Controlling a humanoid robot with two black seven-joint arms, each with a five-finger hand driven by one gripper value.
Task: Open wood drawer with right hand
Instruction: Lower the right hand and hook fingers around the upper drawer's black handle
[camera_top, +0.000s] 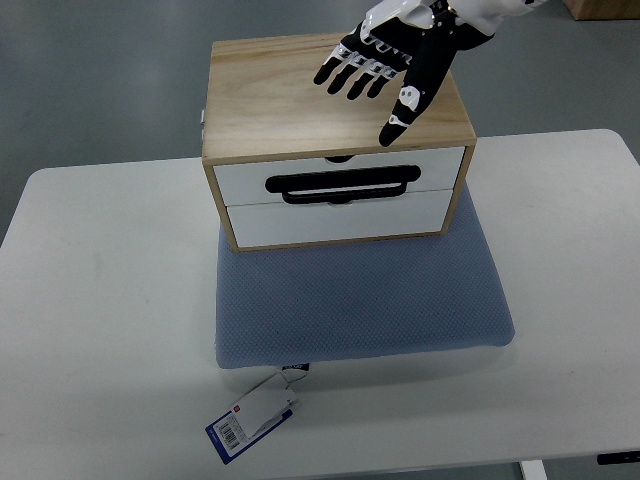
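Observation:
A light wood drawer box (280, 100) stands on a blue-grey mat (360, 300) at the middle of the white table (100, 330). It has two white drawer fronts; the upper drawer (240, 183) carries a black bar handle (342, 185), and both drawers look closed. My right hand (385, 75), black and white, comes in from the top right and hovers over the box's top, fingers spread and pointing down-left, holding nothing. Its thumb (398, 122) reaches near the box's front top edge, above the handle. The left arm is out of view.
A blue and white tag (250, 420) on a string lies on the table in front of the mat's near left corner. The table's near edge runs along the picture's bottom. Grey floor shows beyond the table, with a brown box (605, 8) at the top right corner.

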